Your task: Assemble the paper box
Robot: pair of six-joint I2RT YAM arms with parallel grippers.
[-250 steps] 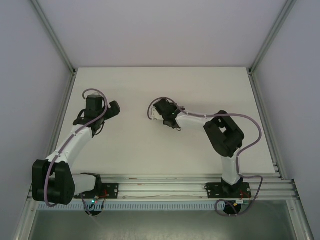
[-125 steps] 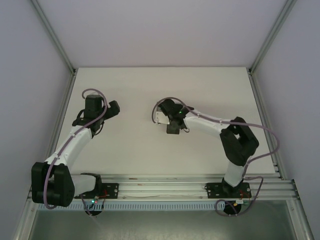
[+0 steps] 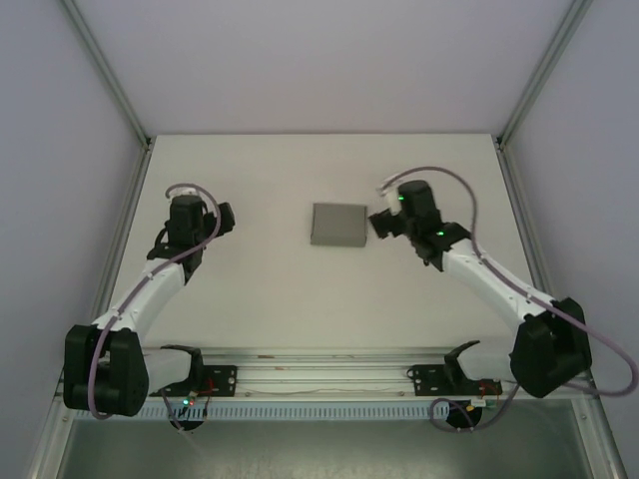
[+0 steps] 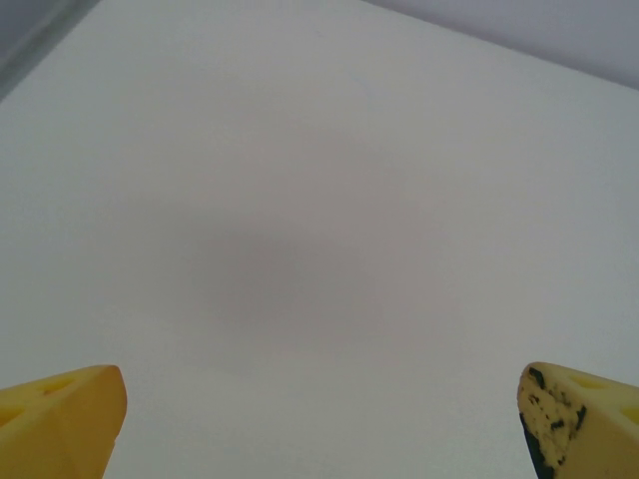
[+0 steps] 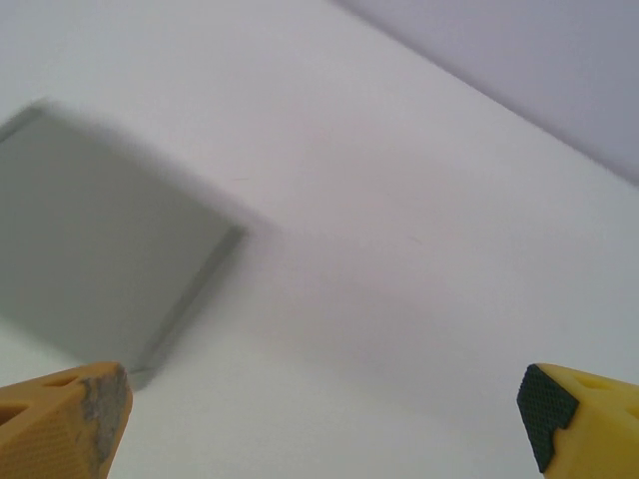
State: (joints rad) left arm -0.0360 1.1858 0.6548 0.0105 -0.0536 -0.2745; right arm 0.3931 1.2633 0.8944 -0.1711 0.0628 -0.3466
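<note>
The paper box (image 3: 338,225) is a small flat grey rectangle lying closed on the white table, alone at the middle back. It also lies blurred at the left of the right wrist view (image 5: 100,259). My right gripper (image 3: 382,222) hangs just right of the box, apart from it, open, with nothing between its yellow fingertips (image 5: 70,419). My left gripper (image 3: 222,216) is at the left of the table, well away from the box, open over bare tabletop; its yellow fingertips (image 4: 60,424) stand wide apart.
The white table (image 3: 270,289) is ringed by an aluminium frame with pale walls on three sides. The arm bases sit on a rail (image 3: 329,377) along the near edge.
My right arm has swung from over the box to its right, uncovering the grey box, which stays on the table. The left arm has barely shifted.
</note>
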